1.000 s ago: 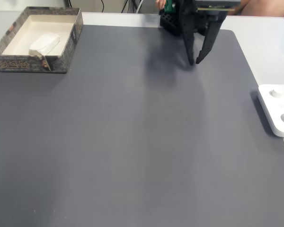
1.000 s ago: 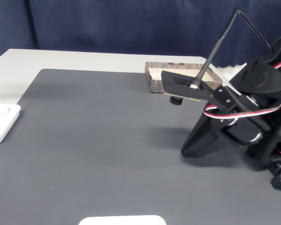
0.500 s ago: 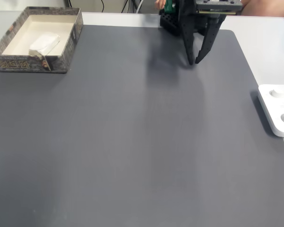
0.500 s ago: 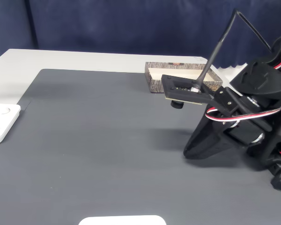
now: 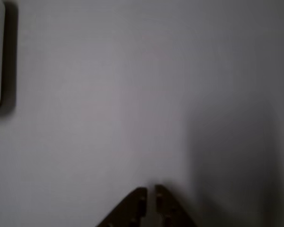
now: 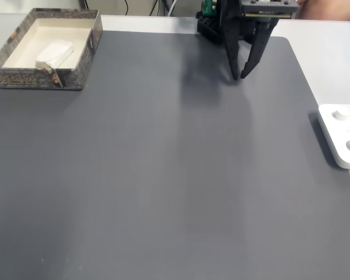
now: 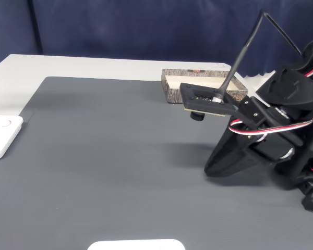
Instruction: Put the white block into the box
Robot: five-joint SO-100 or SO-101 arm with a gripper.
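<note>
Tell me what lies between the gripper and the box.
Nothing but bare grey mat. In a fixed view the gripper hangs at the mat's far edge, and the box, with the white block inside, sits at the far left corner.

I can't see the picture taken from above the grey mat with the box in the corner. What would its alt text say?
A white block lies inside a cardboard box at the top left corner of a dark grey mat. The black gripper hangs near the mat's top edge, jaws nearly together and empty, and a white plate sits at the right edge.
</note>
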